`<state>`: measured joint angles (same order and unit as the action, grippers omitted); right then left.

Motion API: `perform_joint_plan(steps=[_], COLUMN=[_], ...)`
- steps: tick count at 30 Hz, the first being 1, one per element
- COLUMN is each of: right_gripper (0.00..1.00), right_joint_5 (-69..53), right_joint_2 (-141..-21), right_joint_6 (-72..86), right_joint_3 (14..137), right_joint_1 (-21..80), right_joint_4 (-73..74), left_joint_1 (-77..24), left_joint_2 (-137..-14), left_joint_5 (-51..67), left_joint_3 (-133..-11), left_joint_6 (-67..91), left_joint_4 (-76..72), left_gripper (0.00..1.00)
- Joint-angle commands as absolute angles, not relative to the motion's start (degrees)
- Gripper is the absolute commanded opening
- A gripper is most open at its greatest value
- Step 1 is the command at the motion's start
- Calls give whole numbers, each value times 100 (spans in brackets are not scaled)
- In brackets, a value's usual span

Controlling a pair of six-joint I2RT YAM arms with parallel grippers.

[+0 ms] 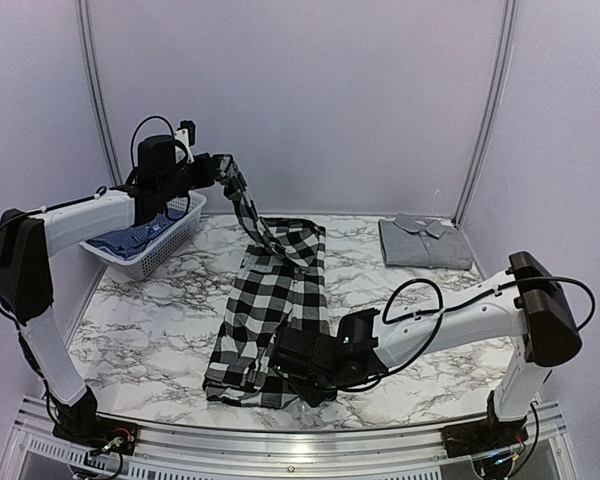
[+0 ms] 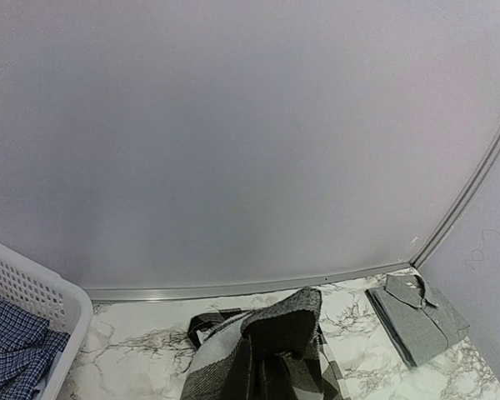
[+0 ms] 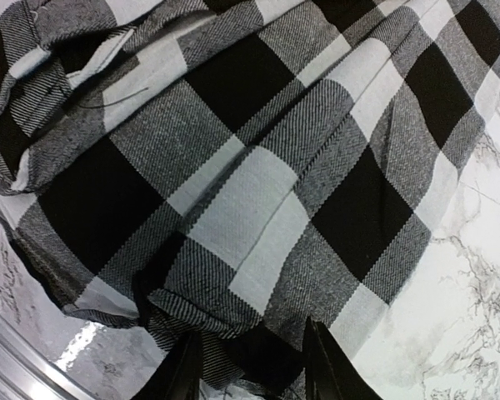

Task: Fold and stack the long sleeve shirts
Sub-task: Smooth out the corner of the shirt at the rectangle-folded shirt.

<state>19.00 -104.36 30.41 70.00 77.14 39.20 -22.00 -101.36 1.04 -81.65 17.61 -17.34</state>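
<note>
The black-and-white checked long sleeve shirt point(image 1: 270, 310) lies lengthwise on the marble table point(image 1: 150, 340). One sleeve is pulled up and to the left. My left gripper point(image 1: 218, 170) is shut on that sleeve end and holds it high, near the basket. In the left wrist view the bunched sleeve point(image 2: 271, 346) hides the fingers. My right gripper point(image 1: 283, 362) is low at the shirt's near hem. In the right wrist view its fingers point(image 3: 317, 367) stand on either side of a bunched fold of checked cloth point(image 3: 233, 217), and the gripper point(image 3: 250, 375) is closing on it.
A folded grey shirt point(image 1: 423, 241) lies at the back right and also shows in the left wrist view point(image 2: 417, 317). A white basket point(image 1: 165, 250) with blue plaid cloth point(image 1: 130, 238) stands at the back left. Walls close in behind.
</note>
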Motion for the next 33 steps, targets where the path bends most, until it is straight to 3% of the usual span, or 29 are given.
perform_joint_plan(steps=[1, 13, 33], right_gripper=[35, 0, 0], right_joint_5=[2329, 2642, 1269], right_joint_2=[-10603, -10449, -10637], right_joint_6=[3066, 2987, 2823], right_joint_3=[7031, 7366, 7250], right_joint_1=[7740, 7758, 7896], right_joint_4=[3898, 3649, 2496], left_joint_1=[-2168, -2169, -2169], left_joint_2=[-10239, -10239, -10080], left_joint_5=[146, 134, 240], left_joint_3=[-8385, -8409, -8435], left_joint_6=[1761, 1745, 1782], left_joint_4=[-1872, -1863, -1854], left_gripper=[0, 0, 0])
